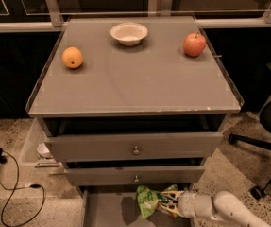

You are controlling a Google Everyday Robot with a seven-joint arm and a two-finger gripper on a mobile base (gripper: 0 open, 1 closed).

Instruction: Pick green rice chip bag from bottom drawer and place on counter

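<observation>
- You see the green rice chip bag (pixel 147 200) directly at the tip of the gripper (pixel 163 202), on its left side, over the bottom drawer (pixel 104 211).
- The gripper fingers are closed on the right edge of the bag; the crinkled green body hangs out to the left of them.
- The gripper comes in from the lower right, at the end of the white arm (pixel 222 209), and it is just below the front of the middle drawer (pixel 136 176).
- Left of the gripper, a dark shadow lies on the grey floor of the bottom drawer, next to the bag.
- Above the gripper, the upper drawer (pixel 135 146) is also pulled out a little; both have a small round knob.
- Far above the gripper is the counter (pixel 135 86). On it you find an orange (pixel 72 57) up to the left, a white bowl (pixel 129 33) at the far edge, and a red apple (pixel 194 44) up to the right, all well apart.
- On the floor far left of the gripper runs a black cable (pixel 12 193); to its right stands a black chair (pixel 269 131).
</observation>
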